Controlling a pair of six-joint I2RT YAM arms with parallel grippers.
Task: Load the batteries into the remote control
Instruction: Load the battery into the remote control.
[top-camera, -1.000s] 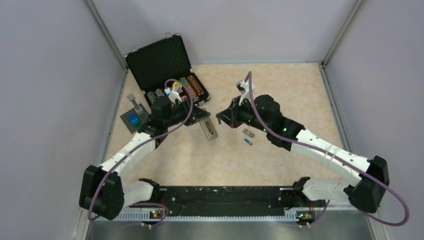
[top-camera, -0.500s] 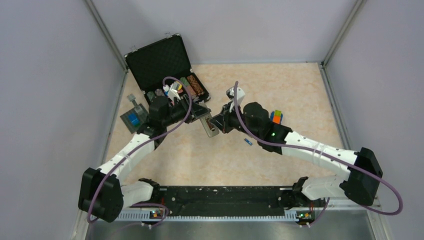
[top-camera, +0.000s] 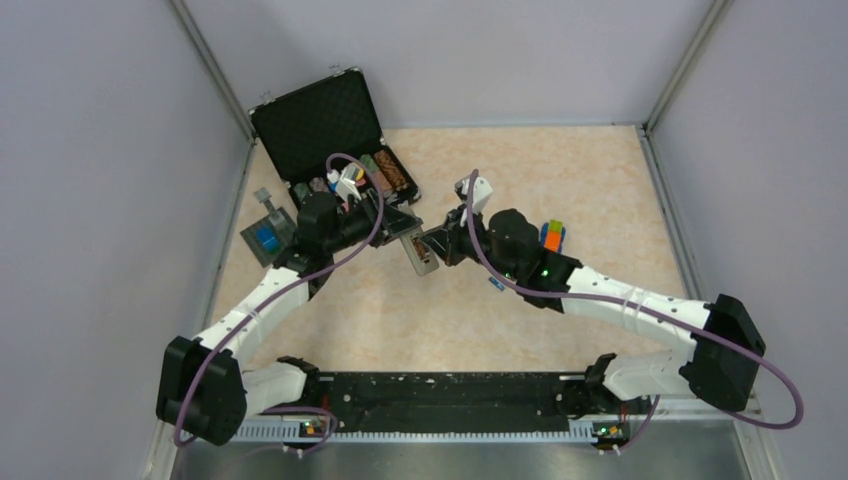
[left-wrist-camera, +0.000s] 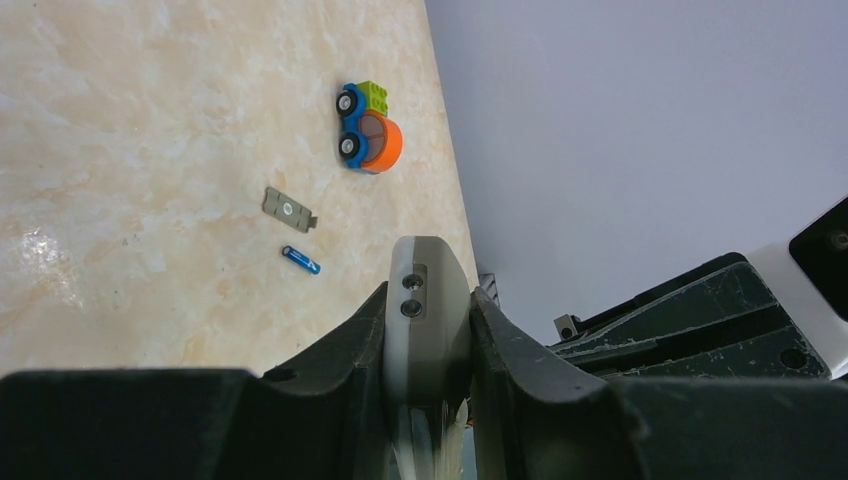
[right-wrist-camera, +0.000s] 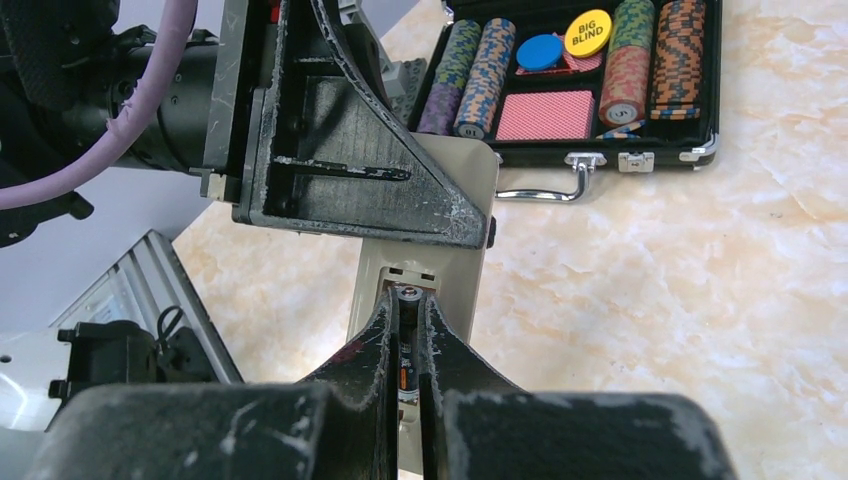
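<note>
The left gripper (left-wrist-camera: 428, 300) is clamped on the remote control (right-wrist-camera: 452, 205), its two fingers pressing the flat front and back; the remote is lifted off the surface (right-wrist-camera: 700, 300), in mid-air just in front of the open poker chip case (right-wrist-camera: 600, 155); its greyish back faces the right wrist camera, with the battery compartment uncovered.

The right gripper (right-wrist-camera: 408, 302) meets it from the other side; its fingers are drawn close together and pinch the dark grey battery (right-wrist-camera: 407, 322) lengthwise; the battery's metal end sits at the upper end of the open compartment, though whether it is seated there cannot be told.

The blue battery (left-wrist-camera: 301, 260) lies loose on the surface, near the right arm; just beside it, apart from it, lies a small flat grey cover (left-wrist-camera: 289, 209); farther off, near the wall, stands an orange, green and blue toy car (left-wrist-camera: 366, 127).
</note>
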